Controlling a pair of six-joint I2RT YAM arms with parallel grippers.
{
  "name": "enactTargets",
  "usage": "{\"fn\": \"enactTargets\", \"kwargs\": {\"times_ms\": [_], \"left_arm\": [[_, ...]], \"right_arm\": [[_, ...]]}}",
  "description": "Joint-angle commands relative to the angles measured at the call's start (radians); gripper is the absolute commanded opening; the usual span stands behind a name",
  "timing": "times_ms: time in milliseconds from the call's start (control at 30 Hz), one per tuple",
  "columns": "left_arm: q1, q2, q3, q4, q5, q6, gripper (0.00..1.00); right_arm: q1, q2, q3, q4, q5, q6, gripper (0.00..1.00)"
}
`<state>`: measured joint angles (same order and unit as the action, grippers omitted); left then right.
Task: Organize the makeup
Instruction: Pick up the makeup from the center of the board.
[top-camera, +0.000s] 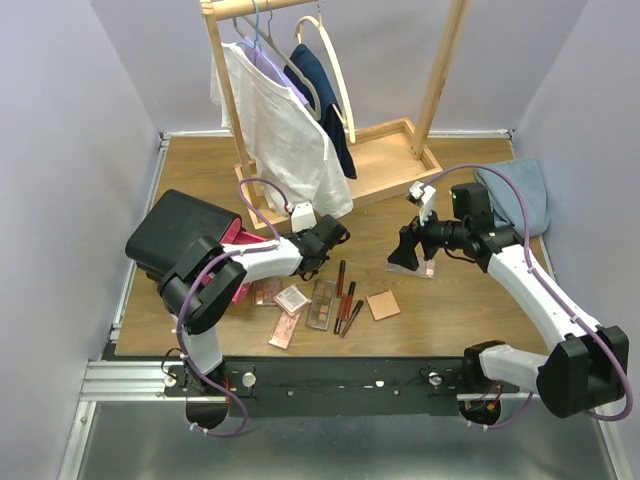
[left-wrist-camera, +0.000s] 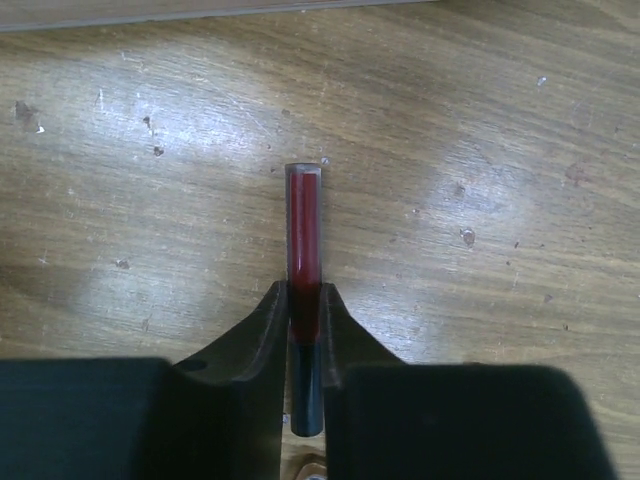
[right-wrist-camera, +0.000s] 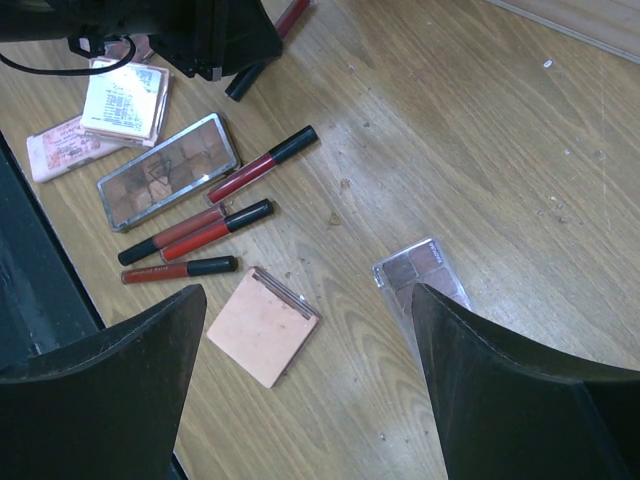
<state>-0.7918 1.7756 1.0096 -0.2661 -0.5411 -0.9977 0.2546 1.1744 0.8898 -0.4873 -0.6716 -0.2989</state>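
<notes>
Left wrist view is showing the left gripper pinching a slim dark-red tube with a black cap, fingers sitting either side right where the red barrel is meeting the cap. It is looking clenched on it, with no gap showing. Whether the tube is resting on the scratched wooden table or hanging just off it, I cannot tell. Most of the barrel is sticking out ahead of the jaws, so the grip is off-centre. My call: a round glossy tube is liable to pivot or roll in a narrow pinch, so lift straight and slow, keeping the wrist level and avoiding any twisting. Further out, the other red tubes are lying roughly side by side next to a grey-framed rectangular brown eyeshadow palette, with a square peach compact near them. Setting this one down parallel to that row is looking like the tidy option. The black case with pink drawers is sitting just left of this arm, so watch the elbow there. The right gripper is hanging wide open and holding nothing over a small clear-cased brown palette, well apart from the left.
</notes>
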Motion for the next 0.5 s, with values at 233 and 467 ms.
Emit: {"fn": "enactTargets", "kwargs": {"times_ms": [233,467], "left_arm": [[0.002,-0.194,-0.077,0.070,0.010,0.116,0.01],[0.003,-0.353,-0.098,0.013,0.127,0.243,0.00]], "right_arm": [[-0.012,-0.004,-0.011,0.006,-0.019,-0.003,0.91],[-0.014,0.001,-0.011,0.006,-0.014,-0.005,0.91]]}}
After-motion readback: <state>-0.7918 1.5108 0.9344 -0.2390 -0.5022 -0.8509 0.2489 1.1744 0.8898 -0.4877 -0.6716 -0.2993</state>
